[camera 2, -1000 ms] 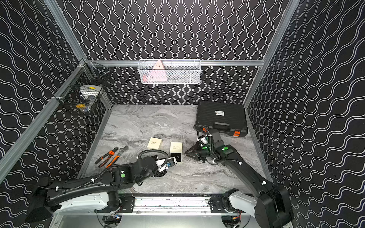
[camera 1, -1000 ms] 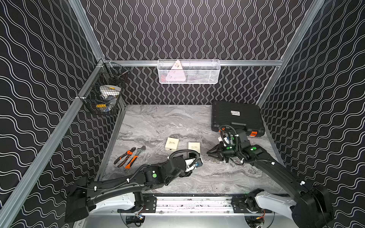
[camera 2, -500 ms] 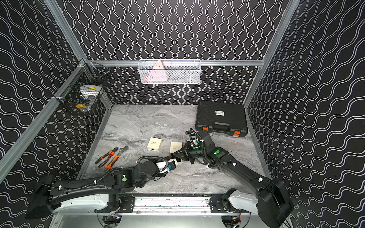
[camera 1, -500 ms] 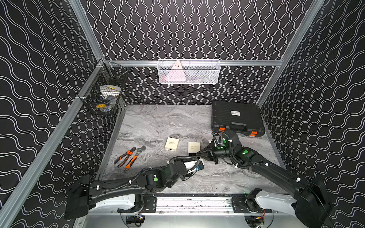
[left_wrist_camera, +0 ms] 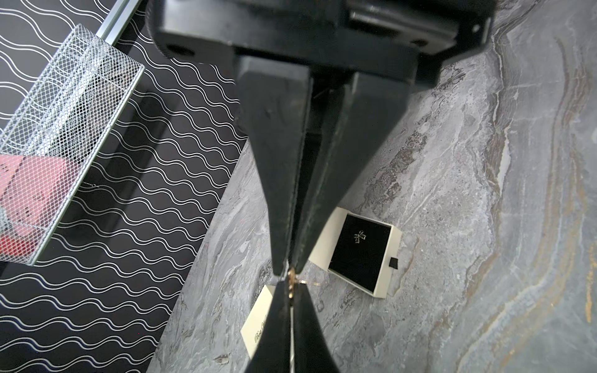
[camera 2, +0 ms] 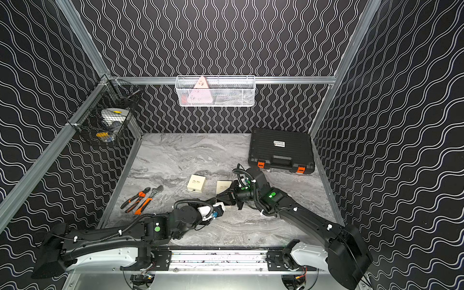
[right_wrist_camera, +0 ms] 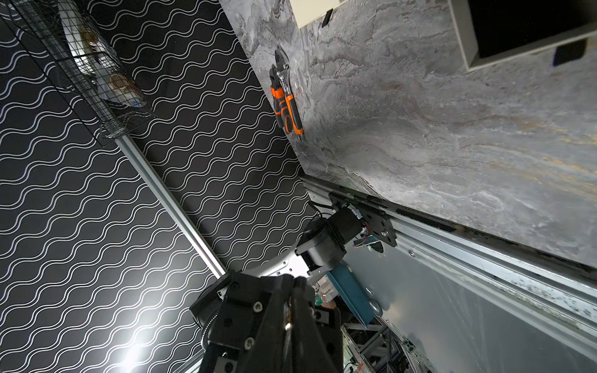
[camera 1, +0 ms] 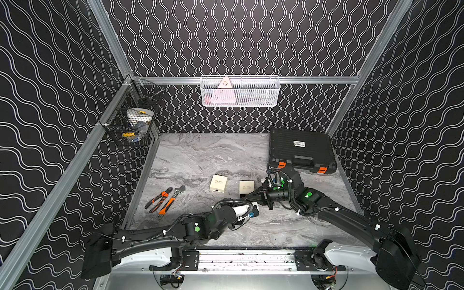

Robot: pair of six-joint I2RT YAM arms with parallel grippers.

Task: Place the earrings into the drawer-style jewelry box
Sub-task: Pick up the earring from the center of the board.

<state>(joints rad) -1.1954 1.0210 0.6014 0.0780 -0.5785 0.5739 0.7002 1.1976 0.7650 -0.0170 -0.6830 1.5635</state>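
Observation:
My left gripper (left_wrist_camera: 291,285) and right gripper (left_wrist_camera: 288,270) meet tip to tip well above the table, in front of the jewelry box (camera 1: 247,187). Both are shut on one gold earring (left_wrist_camera: 291,280), which shows as a glint (right_wrist_camera: 287,326) in the right wrist view. The box's drawer (left_wrist_camera: 384,277) is pulled out toward the front and has a black lining. A second earring (left_wrist_camera: 359,237) lies on that lining. In both top views the arms hide the held earring and most of the drawer.
A second cream box (camera 1: 218,182) sits left of the jewelry box. Orange-handled pliers and a wrench (camera 1: 164,200) lie at the left. A black tool case (camera 1: 301,150) is at the back right. Wire baskets hang on the back wall (camera 1: 239,91) and left wall (camera 1: 133,125).
My right arm has swung left to the left gripper's tips and its jaws have narrowed onto the earring. The left gripper has stayed shut and shifted slightly.

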